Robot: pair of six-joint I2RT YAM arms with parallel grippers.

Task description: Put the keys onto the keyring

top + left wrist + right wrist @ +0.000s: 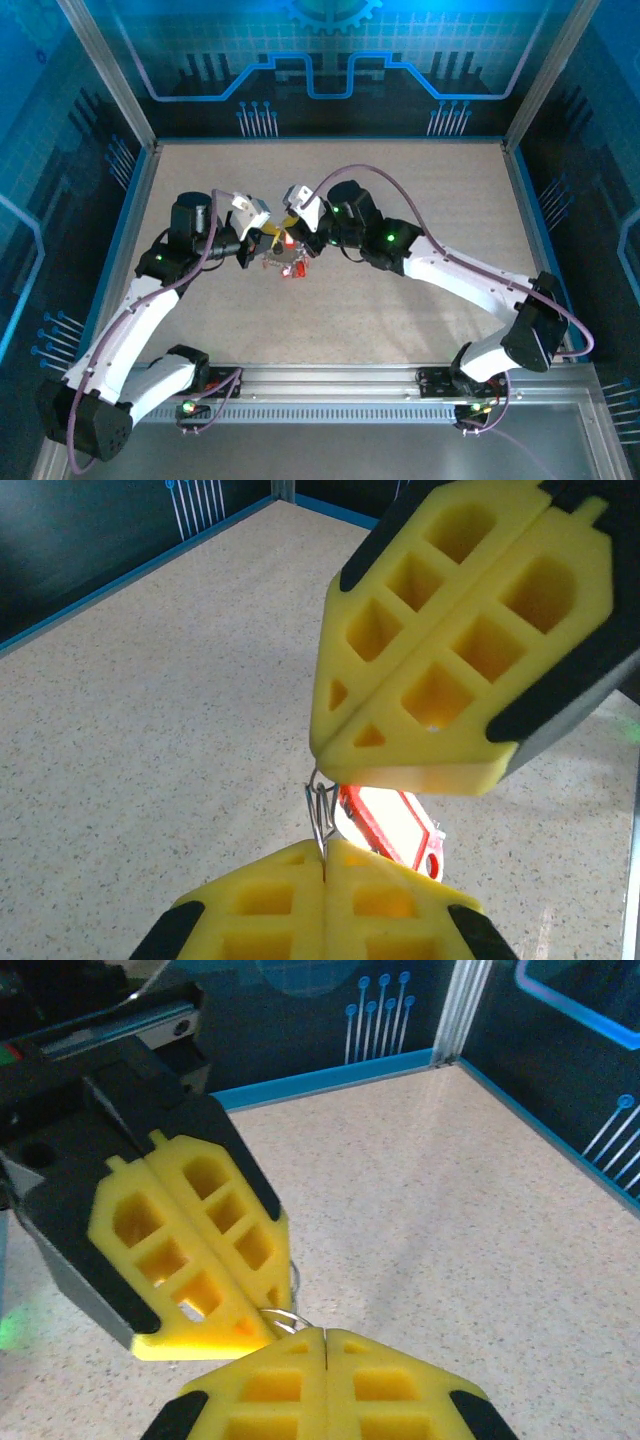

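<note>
Keys (290,268) hang as a small red-and-silver cluster over mid-table in the top view, right under the spot where the two arms meet. The left gripper (270,245) and right gripper (298,243) come nose to nose over them. From this height the jaws are too small to judge.

In the left wrist view, the left gripper (325,852) is closed, with a thin silver ring (317,805) pinched in the seam between its pads. The right gripper (335,725) is closed too and hangs just above the ring, its tip touching it or very nearly. A red tag (390,825) with a white label hangs just behind the ring, high over the table (150,680). I cannot tell whether the tag is already threaded on.

In the right wrist view, the right gripper (325,1332) has its pads pressed flush together. The ring (282,1318) shows as a small loop between its tip and the tip of the left gripper (262,1322). I cannot tell whether the right pads hold any of the wire.

The step in hand looks like threading at the ring, probably the keyring's own. To do it well, the left grip should stay firm and motionless. The right should move in small arcs along the wire's curve and not tug it. Thin wire can twist out of soft pads, so pull gently and let the tag hang free.
</note>
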